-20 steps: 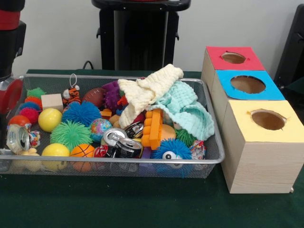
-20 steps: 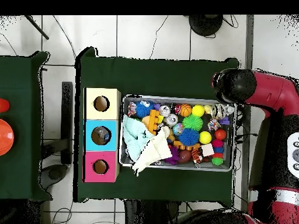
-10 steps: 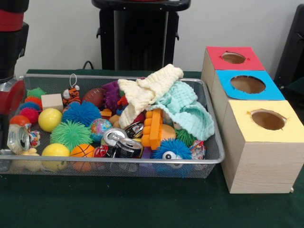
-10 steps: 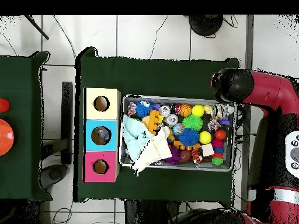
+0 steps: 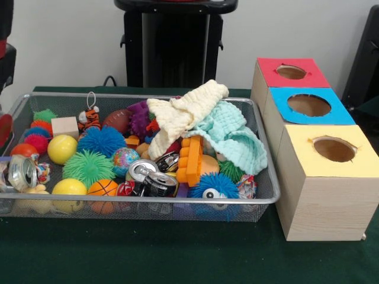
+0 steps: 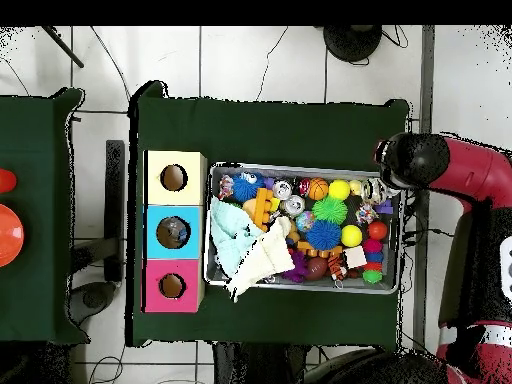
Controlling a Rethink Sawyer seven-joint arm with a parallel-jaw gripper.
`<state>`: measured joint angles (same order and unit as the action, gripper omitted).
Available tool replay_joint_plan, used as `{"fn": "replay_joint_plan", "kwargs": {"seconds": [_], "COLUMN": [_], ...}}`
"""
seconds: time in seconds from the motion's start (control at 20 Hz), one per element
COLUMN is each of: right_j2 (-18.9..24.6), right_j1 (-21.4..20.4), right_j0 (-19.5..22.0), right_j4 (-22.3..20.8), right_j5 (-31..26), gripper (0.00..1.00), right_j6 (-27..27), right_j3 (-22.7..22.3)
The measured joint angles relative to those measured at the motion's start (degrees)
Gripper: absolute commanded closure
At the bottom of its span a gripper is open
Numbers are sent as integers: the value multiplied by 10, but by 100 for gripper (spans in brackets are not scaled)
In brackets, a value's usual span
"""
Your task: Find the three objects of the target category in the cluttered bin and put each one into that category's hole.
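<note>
Arm: red and black robot arm sits at the wire mesh bin edge, above a crushed silver can
Gripper: hidden, can't tell if fingers are apart
Boxes: red-topped, blue-topped, yellow-topped wooden box beside bin

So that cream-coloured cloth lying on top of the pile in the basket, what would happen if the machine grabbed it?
The cream cloth would probably sag and dangle, since it already drapes in soft folds over the toys. It looks light for its bulk. It overlaps the mint cloth, so that one might drag along. It seems unlikely to roll or break.
</note>
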<state>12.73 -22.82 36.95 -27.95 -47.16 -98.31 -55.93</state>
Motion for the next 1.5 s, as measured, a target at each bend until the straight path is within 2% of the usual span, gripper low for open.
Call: {"fn": "replay_joint_plan", "kwargs": {"seconds": [0.65,1.15,1.5], "right_j2": [0,-2,-27], "right_j1": [9,9,10], "right_j0": [12,9,-20], "right_j4": [2,42,47], "right_j5": [-8,-85,-127], "gripper": [0,0,0], "right_j6": [0,0,0], "right_j3": [-36,-69,-73]}}
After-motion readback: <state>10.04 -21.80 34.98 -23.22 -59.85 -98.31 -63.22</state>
